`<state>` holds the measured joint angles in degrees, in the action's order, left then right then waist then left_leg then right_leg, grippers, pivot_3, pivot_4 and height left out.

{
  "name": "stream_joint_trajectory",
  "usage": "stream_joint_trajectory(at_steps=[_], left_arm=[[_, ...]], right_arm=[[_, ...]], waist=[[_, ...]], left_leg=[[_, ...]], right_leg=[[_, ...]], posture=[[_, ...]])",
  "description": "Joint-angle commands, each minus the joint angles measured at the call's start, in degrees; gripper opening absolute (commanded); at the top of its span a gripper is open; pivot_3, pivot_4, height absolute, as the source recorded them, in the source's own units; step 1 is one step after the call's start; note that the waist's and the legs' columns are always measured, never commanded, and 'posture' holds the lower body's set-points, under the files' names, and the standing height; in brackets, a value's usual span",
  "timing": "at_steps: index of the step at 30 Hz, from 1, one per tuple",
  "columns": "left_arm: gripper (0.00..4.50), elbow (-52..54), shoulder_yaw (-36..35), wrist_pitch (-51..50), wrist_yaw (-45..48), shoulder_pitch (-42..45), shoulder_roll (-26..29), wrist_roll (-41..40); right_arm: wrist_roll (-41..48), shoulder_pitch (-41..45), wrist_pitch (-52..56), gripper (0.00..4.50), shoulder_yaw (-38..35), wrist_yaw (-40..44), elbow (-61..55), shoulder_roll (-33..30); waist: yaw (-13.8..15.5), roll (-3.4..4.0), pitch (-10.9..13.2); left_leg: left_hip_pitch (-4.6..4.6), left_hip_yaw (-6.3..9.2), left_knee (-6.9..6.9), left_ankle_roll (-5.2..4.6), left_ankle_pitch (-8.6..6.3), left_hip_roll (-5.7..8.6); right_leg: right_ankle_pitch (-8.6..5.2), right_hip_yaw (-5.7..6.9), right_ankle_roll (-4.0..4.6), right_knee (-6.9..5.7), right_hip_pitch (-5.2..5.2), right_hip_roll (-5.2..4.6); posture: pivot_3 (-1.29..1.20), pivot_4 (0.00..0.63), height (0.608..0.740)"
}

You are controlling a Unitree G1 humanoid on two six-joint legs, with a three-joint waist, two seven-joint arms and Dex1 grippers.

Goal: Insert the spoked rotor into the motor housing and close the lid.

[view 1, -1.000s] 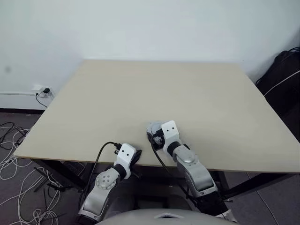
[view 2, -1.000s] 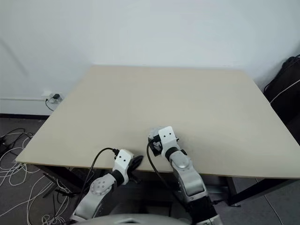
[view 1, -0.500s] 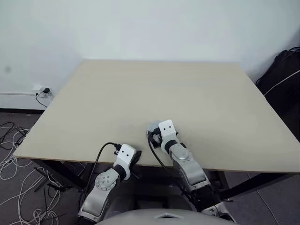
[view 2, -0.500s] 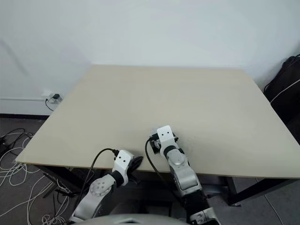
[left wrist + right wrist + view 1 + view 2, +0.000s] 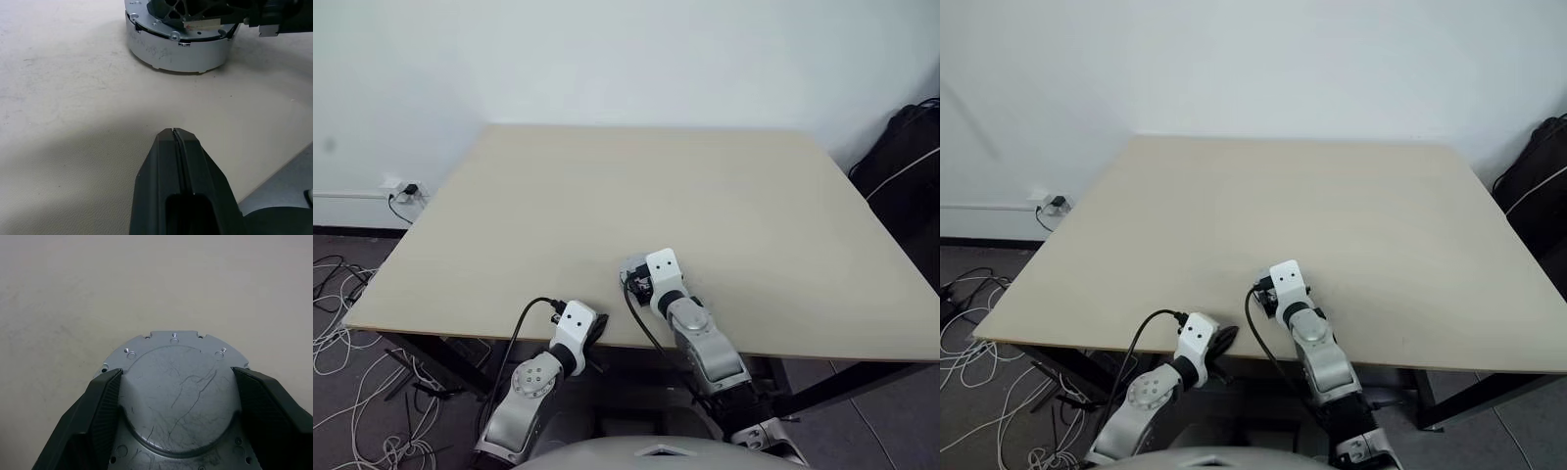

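The lid (image 5: 173,340), a smooth silver-grey disc with a raised round centre and small holes in its rim, lies near the table's front edge. It rests on a thick silver round body (image 5: 176,49), apparently the motor housing, whose inside is hidden. The spoked rotor is hidden. My right gripper (image 5: 178,374) reaches over the lid (image 5: 628,264), its black fingers (image 5: 105,401) pressed against both sides of the raised centre. My left gripper (image 5: 173,133) is shut and empty, low over the table a short way to the left of the housing, close to the front edge (image 5: 597,328).
The beige table (image 5: 705,196) stretches far beyond the parts. Loose cables (image 5: 342,323) and a wall socket (image 5: 406,189) lie to the left on the floor side. A black bag (image 5: 901,166) stands off the table's right edge.
The right forearm has swung in toward the middle while its gripper stays at the lid. The left arm has kept still.
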<state>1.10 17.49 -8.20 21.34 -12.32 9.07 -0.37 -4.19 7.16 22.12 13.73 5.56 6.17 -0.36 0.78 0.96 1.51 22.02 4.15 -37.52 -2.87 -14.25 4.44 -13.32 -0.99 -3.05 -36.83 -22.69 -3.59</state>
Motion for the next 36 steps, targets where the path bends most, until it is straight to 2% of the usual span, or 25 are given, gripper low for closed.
stream_joint_trajectory(at_steps=[1,18,36], left_arm=[[0.0,2.18,0.03,1.24,0.07,0.86,-0.35,-0.14],[0.0,0.78,0.15,1.45,0.35,1.91,-1.1,-0.28],[0.0,0.5,-0.11,2.17,0.16,1.96,-0.99,-0.02]], right_arm=[[-0.37,1.07,3.32,3.21,-0.02,1.52,-2.33,-1.06],[1.0,3.38,17.73,3.21,-0.04,5.71,-5.07,-2.63],[-1.87,3.03,21.11,3.21,4.39,6.66,-4.15,-7.19]], waist=[[0.0,0.0,0.0],[0.09,0.0,-0.04],[0.37,-0.03,-0.14]], left_leg=[[0.0,0.0,0.0,0.0,0.0,0.0],[-0.01,0.0,0.01,0.0,0.0,0.0],[-0.1,0.01,0.15,0.02,-0.02,0.04]], right_leg=[[0.0,0.0,0.0,0.0,0.0,0.0],[-0.02,0.02,0.03,0.01,0.01,-0.01],[-0.12,0.04,0.02,0.05,0.08,-0.06]], posture=[[0.0,0.0,0.74],[0.0,0.0,0.74],[0.0,0.0,0.74]])
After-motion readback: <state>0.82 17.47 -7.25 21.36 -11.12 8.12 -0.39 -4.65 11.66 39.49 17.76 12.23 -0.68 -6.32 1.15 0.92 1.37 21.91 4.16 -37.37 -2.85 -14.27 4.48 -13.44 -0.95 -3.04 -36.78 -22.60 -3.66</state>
